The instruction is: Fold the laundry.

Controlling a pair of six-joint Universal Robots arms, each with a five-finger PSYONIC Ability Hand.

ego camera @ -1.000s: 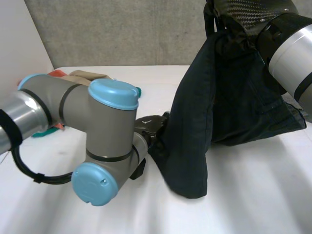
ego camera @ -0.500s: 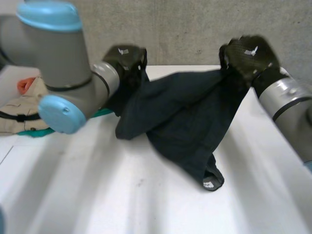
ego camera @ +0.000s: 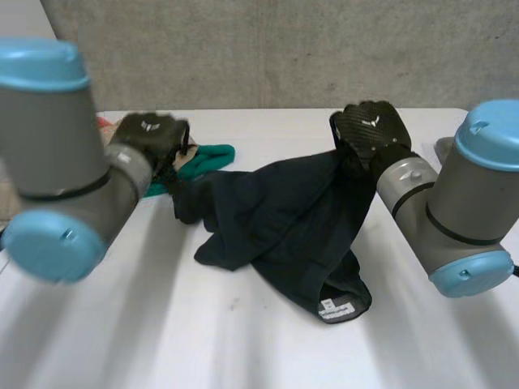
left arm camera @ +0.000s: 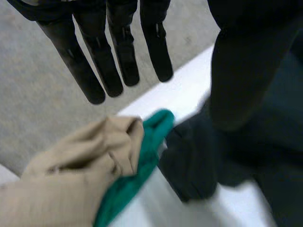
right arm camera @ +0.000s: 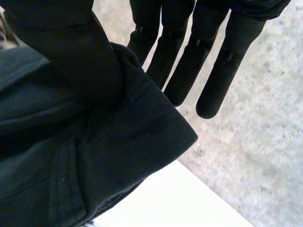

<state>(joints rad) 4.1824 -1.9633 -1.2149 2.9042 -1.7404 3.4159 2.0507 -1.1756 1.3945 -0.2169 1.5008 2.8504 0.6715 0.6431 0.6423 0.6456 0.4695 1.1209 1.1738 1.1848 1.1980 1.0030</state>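
scene: two arms over a white desk (ego camera: pixel 162 332), with one dark garment (ego camera: pixel 276 219) hanging from the right hand.
left hand (ego camera: pixel 150 138): raised at 10 o'clock of the garment. We read the fingers (left arm camera: pixel 124 52) as straight and slightly apart, not curled. The cloth corner seems free on the thumb side, so we call it no longer holding the garment.
right hand (ego camera: pixel 369 130): raised at 2 o'clock of the garment. The fingers (right arm camera: pixel 232 56) are straight, and the thumb (right arm camera: pixel 71 47) presses a thick hem against them, so it is holding the garment.
garment place: mid desk. The top edge is lifted at the right hand, the body sags onto the desk, and the tail with a label (ego camera: pixel 339 309) lies at 5 o'clock.
why held so: we judge that the right hand's grip on one edge lets the cloth's weight pull it open, so it can be laid flat.
step: spreading out, we think; no fold made yet.
other laundry: a green cloth (ego camera: pixel 207 156) and a beige cloth (left arm camera: pixel 71 161) lie bunched together near the left hand, at 10 o'clock.
risk: the right thumb clamp may slip, a bunch at 7 o'clock may stay creased, and the green cloth could get dragged.
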